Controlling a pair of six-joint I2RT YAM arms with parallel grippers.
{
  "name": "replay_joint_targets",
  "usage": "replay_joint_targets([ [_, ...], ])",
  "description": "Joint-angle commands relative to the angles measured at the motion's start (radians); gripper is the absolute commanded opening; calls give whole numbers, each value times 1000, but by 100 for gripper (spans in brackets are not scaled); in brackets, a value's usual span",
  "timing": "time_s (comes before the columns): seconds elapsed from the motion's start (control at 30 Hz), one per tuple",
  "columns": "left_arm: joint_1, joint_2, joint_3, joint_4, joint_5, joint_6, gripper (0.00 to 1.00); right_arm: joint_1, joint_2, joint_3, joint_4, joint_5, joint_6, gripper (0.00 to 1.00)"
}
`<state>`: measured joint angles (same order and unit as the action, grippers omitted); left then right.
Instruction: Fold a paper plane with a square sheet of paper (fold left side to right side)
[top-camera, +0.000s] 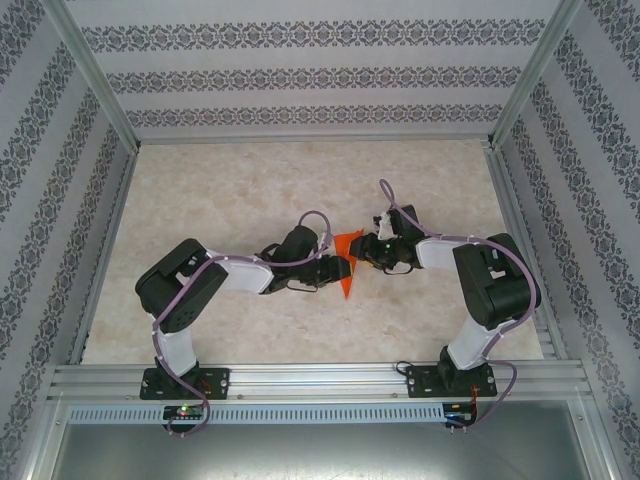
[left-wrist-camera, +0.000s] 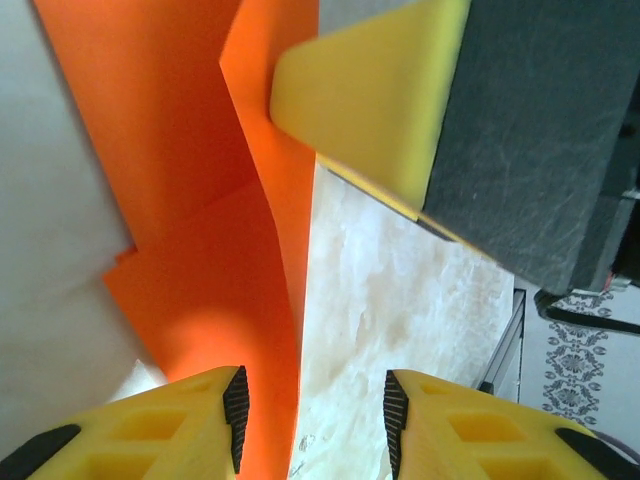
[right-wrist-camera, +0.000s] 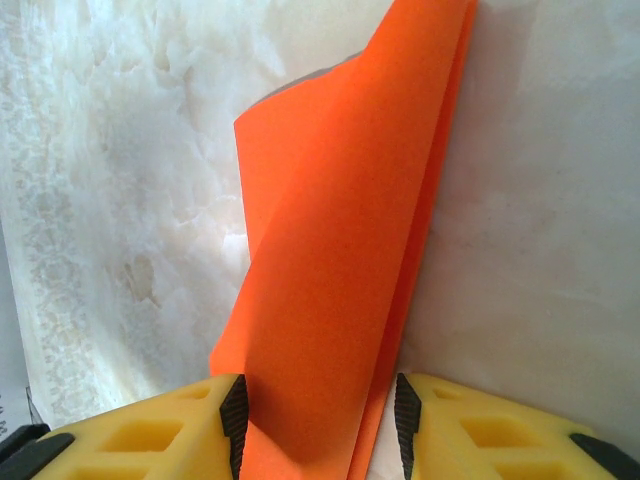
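Looking from above, the paper (top-camera: 346, 256) lies between the left pincer (top-camera: 331, 270) and the right pincer (top-camera: 367, 250), already narrow and pointed. At the left wrist, the jaws stand apart, with a raised flap just beside the left finger. At the right wrist, the jaws stand apart too, with layered paper between them, unpinched. Probably the wing folds remain.

We bend our left arm (top-camera: 190, 290) and right arm (top-camera: 495, 280) inward from their bases, elbows out, forearms low and converging at the centre. Our left pincer (top-camera: 328, 270) and right pincer (top-camera: 365, 252) face each other almost tip to tip. On both, the yellow fingers (left-wrist-camera: 180, 420) stand parted, their black pads apart.
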<state>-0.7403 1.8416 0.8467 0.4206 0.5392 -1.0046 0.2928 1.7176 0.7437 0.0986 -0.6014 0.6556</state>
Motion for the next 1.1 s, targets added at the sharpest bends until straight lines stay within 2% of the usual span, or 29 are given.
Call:
replay_joint_targets([
  [0.0, -16, 14, 22, -31, -16, -18, 43, 13, 49, -7, -37, 47, -29, 46],
  [0.27, -30, 68, 58, -18, -1, -28, 42, 13, 48, -6, -37, 45, -30, 46],
  [0.43, -30, 86, 80, -37, -6, -15, 37, 13, 48, -7, -39, 43, -30, 46],
  [1.07, -31, 121, 122, -73, -26, 28, 7, 14, 42, -7, -55, 41, -38, 46],
])
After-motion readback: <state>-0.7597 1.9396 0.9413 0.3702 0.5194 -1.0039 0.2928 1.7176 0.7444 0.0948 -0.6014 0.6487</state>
